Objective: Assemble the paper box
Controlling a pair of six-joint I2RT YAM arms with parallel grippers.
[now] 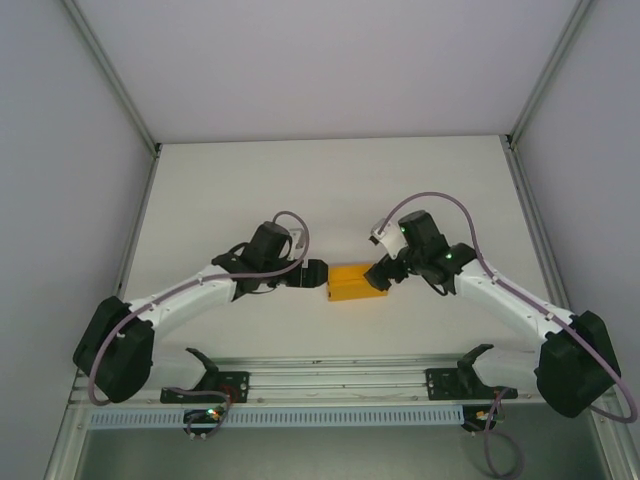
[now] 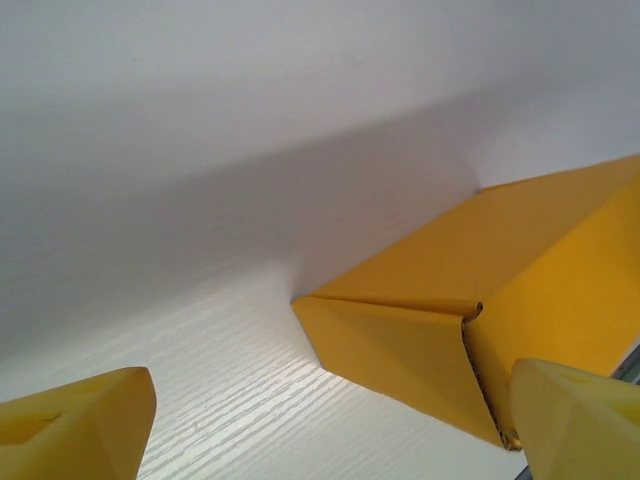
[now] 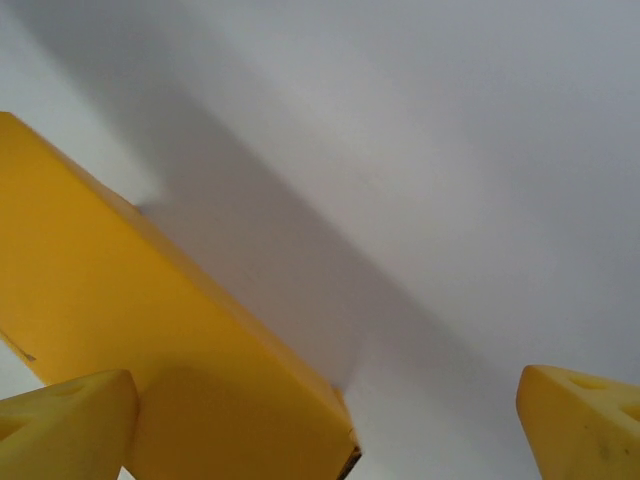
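Over the bench (image 1: 330, 190), the top view has the box (image 1: 358, 282) lying folded up between the left hand (image 1: 314, 274) and right hand (image 1: 380, 272), one at each end.

Left wrist: the fingers (image 2: 80, 420) stand wide apart and grip nothing. The box's (image 2: 500, 260) flapped end is near the right one.

Right wrist: the fingers (image 3: 585, 420) are likewise wide, and the box (image 3: 120, 300) sits beside the left one, ungripped.
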